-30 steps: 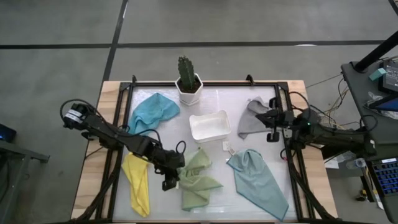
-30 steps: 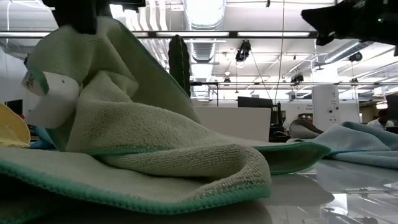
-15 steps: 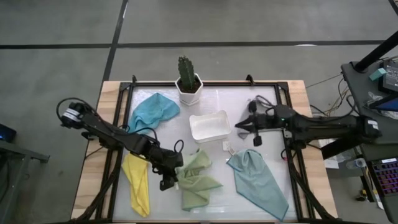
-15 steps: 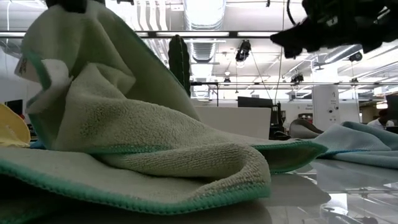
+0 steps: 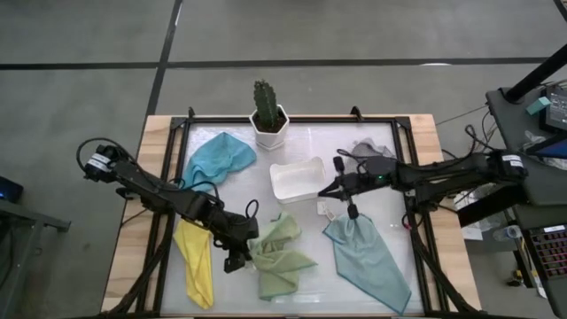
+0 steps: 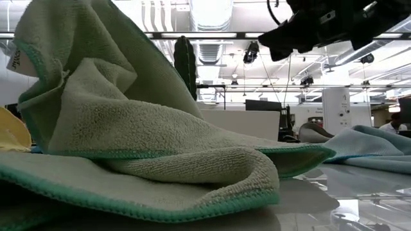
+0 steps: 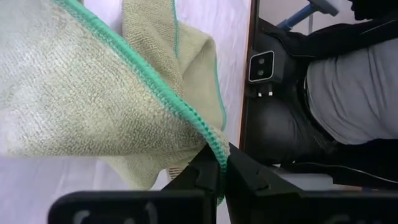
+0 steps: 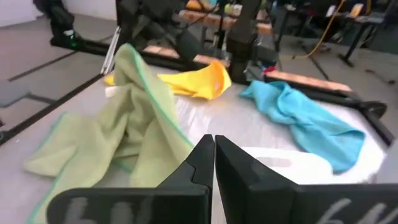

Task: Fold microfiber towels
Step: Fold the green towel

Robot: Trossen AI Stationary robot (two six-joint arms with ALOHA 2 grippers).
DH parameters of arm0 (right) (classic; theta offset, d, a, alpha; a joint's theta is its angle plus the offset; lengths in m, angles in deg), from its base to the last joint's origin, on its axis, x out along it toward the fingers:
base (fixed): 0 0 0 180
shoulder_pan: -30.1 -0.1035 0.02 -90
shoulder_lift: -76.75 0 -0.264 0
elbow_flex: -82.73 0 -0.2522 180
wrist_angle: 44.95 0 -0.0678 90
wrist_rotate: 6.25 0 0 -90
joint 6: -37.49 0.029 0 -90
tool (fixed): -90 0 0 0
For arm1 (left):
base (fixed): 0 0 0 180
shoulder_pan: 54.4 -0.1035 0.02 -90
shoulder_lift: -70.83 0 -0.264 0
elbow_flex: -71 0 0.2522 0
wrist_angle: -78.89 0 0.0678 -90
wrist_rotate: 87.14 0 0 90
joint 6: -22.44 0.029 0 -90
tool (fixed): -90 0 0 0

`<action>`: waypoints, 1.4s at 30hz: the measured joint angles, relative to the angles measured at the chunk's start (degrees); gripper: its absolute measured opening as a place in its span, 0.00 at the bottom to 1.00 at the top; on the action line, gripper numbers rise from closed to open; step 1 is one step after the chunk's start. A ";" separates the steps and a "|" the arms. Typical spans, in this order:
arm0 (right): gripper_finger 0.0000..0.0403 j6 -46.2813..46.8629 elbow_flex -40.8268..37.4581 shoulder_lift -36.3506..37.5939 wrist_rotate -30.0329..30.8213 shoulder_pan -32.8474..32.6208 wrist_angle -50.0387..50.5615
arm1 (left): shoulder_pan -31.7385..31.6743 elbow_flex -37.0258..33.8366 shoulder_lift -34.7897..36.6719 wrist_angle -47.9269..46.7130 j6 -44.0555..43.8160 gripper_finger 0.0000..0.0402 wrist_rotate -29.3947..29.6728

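Glossy white worktop [image 5: 301,266] inside a dark frame, grey concrete floor around it; low view shows ceiling lights and desks behind.

Left pincer [image 5: 241,249] sits at about 8 o'clock from the white tray [image 5: 299,178], closed on the teal-stitched hem of the olive green towel [image 5: 282,257]. Left wrist view shows the fingers [image 7: 205,171] pinching that edge, with the towel lifted in a peak and the rest crumpled on the worktop. Right pincer [image 5: 330,188] hovers just off the tray's 4 o'clock corner, jaws shut, holding nothing, above and near the top corner of the pale teal towel [image 5: 368,257].

Other towels:
- bright blue towel [image 5: 217,158], bunched at 10 o'clock of the tray
- yellow towel [image 5: 194,261], at 8 o'clock, just beyond the left pincer
- grey towel [image 5: 370,147], at 3 o'clock, mostly hidden by the right arm
- potted cactus [image 5: 267,113], at 12 o'clock

Risks, as judgement:
- The pinch is on the thin hem only, so a fast pull could slip the edge out and drop the towel back in a heap.
- The olive towel is doubled over itself, so dragging it may carry a buried layer along and give a skewed fold.
- The yellow towel lies close to the left arm, and a sweep toward 8 o'clock could snag it.
- The right pincer is shut. It must open before it descends, or it will only shove the teal corner or a small tag [image 5: 323,209] lying by it.
- The right arm is close to the tray and could nudge it.
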 joint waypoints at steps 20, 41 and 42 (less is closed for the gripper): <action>0.14 3.78 16.38 -22.62 -6.38 -1.73 1.88 | 5.63 -0.04 0.00 -0.06 -4.00 0.00 0.22; 0.55 -10.94 48.91 -48.33 -21.23 -1.73 19.65 | 6.30 -0.11 0.00 -0.01 -3.98 0.00 0.24; 0.55 -11.36 50.13 -49.32 -21.75 -1.73 19.76 | 6.30 -0.11 0.00 0.01 -3.98 0.00 0.24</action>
